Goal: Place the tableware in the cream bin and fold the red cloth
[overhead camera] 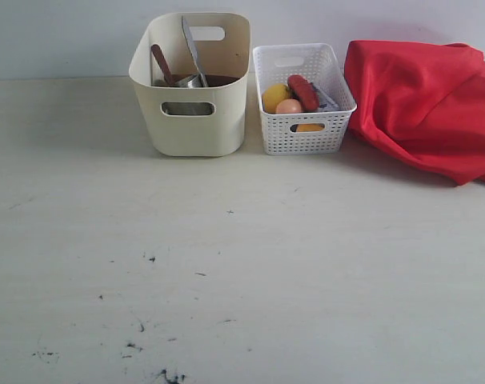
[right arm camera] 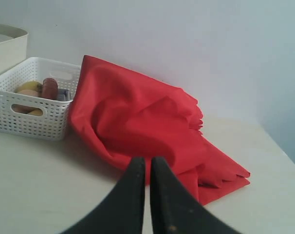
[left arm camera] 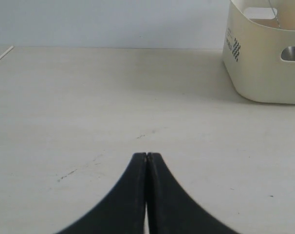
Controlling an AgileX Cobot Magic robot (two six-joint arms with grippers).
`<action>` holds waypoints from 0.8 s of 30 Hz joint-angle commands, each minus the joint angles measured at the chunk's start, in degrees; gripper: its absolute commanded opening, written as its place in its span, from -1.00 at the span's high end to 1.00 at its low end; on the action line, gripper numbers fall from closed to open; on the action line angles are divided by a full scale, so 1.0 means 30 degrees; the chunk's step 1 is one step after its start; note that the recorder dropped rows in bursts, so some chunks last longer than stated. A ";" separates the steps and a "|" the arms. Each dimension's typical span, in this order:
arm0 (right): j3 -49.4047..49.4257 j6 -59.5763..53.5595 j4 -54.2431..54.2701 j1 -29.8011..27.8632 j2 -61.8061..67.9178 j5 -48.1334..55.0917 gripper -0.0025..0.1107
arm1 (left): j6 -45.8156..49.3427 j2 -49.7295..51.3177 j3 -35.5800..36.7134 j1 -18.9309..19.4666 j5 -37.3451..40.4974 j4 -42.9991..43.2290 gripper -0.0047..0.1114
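Tableware stands inside the cream bin (overhead camera: pixel 190 120), at the back of the table (overhead camera: pixel 242 264) and left of the middle in the exterior view. The steel table knife (overhead camera: pixel 193 48) stands on end, its long axis steep, its upper tip leaning left above the rim. The dark brown wooden spoon (overhead camera: pixel 162 64) leans the same way beside it, one end up. The steel cup (overhead camera: pixel 190 81) sits low between them, and a dark brown edge shows behind it; I cannot tell what it is.

Just right of the bin is a white lattice basket (overhead camera: pixel 302 140) of food. The red cloth (overhead camera: pixel 422 104) lies unfolded in a crumpled heap touching the basket's right side, running from high at the back wall down toward the front right, with its scalloped edge at the upper right.

The left gripper (left arm camera: pixel 146 157) hangs over bare table with its jaws pressed together, holding nothing. The right gripper (right arm camera: pixel 147 163) faces the cloth with only a sliver between its jaws, also empty.
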 commanded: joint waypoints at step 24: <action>0.0084 0.0027 -0.0062 0.0027 -0.0114 -0.0263 0.83 | -0.0063 -0.0111 0.0063 0.0019 -0.0352 -0.0166 0.92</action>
